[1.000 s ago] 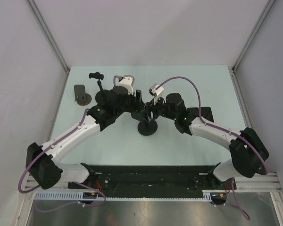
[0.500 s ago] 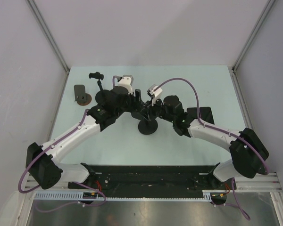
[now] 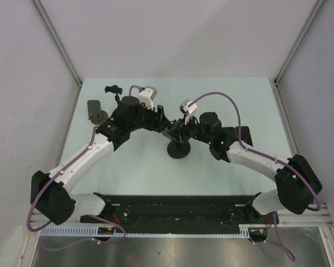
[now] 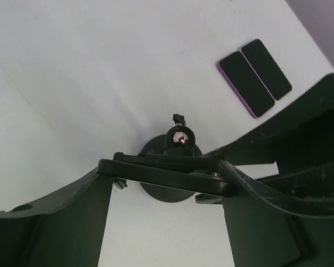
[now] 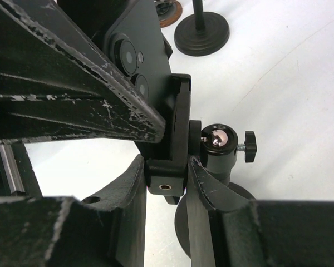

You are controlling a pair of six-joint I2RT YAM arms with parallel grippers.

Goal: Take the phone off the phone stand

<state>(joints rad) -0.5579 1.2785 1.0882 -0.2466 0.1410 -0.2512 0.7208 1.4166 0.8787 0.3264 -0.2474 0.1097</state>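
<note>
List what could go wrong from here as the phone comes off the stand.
1. The left gripper appears to pinch the phone by its thin ends; it may slip when pulled.
2. The phone sits in the clamp of the phone stand, which the right gripper holds; a skewed pull may tip the stand on its round base.
3. In the top view both grippers crowd together; they may collide.

- Left wrist view: the flat black phone (image 4: 167, 171) shows only its thin edge. It hides only the middle of the black round-based phone stand (image 4: 179, 137).
- Right wrist view: the phone's back is cut off at 12 o'clock and covered at 9 o'clock by a scuffed black gripper finger (image 5: 72, 94).
- Top view: phone and stand, at centre, are too crowded by the arms to tell apart.
</note>
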